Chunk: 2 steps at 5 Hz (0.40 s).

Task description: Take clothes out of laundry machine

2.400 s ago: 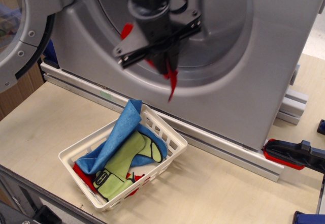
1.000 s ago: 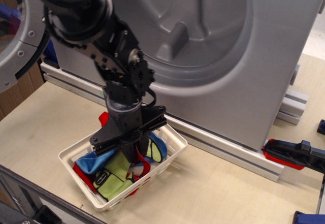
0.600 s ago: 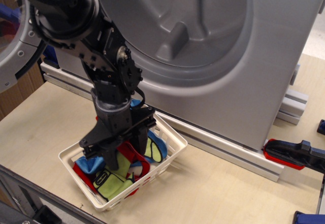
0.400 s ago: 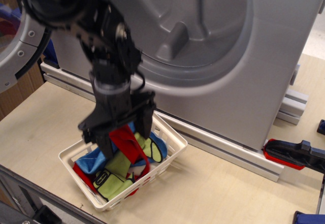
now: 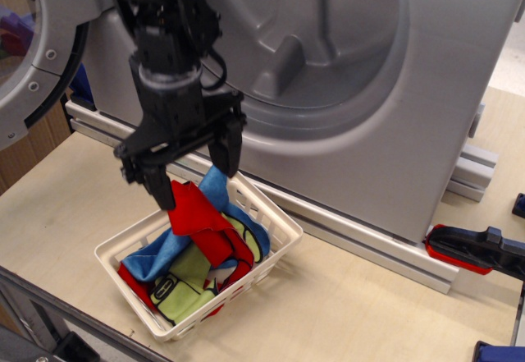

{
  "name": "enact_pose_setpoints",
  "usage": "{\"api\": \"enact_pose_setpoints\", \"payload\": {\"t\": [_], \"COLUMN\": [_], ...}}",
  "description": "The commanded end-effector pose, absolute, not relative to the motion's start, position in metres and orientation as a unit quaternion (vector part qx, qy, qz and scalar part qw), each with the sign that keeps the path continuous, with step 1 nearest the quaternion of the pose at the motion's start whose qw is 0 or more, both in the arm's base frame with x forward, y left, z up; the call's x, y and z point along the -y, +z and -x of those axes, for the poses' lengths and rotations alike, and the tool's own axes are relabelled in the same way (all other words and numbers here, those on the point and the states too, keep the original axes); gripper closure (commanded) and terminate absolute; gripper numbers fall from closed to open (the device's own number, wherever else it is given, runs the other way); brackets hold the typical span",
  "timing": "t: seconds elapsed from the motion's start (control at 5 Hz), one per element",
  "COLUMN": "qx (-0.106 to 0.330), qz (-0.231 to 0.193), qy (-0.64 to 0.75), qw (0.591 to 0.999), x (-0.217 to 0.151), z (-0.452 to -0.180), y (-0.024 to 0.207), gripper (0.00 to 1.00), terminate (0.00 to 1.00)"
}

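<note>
Below the gripper [image 5: 197, 173], red clothes [image 5: 203, 226] lie draped in the white basket [image 5: 277, 229], on top of the blue cloth [image 5: 168, 243] and green piece [image 5: 184, 284]. Jaws spread open, holding nothing, just above the cloth. Laundry machine [image 5: 385, 91] drum behind.

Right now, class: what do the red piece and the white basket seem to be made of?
The red piece: soft matte fabric, since it folds and drapes over the pile. The white basket: probably moulded plastic, rigid, with a smooth, slightly glossy lattice wall.
</note>
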<state>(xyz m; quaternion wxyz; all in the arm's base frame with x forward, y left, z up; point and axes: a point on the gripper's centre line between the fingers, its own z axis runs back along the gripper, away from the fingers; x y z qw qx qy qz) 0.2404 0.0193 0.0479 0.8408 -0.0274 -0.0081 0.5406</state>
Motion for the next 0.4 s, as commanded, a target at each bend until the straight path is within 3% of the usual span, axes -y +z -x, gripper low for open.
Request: {"api": "enact_pose_setpoints", "payload": {"t": [0.0, 0.2], "qx": [0.041, 0.041], "qz": [0.049, 0.049], "qy": [0.528, 0.528], "qw": [0.847, 0.847], "x": [-0.0239, -0.0239], "z": [-0.2551, -0.2551], "y": [0.0784, 0.0784], "gripper": [0.00, 0.00], "terminate": [0.00, 1.00]}}
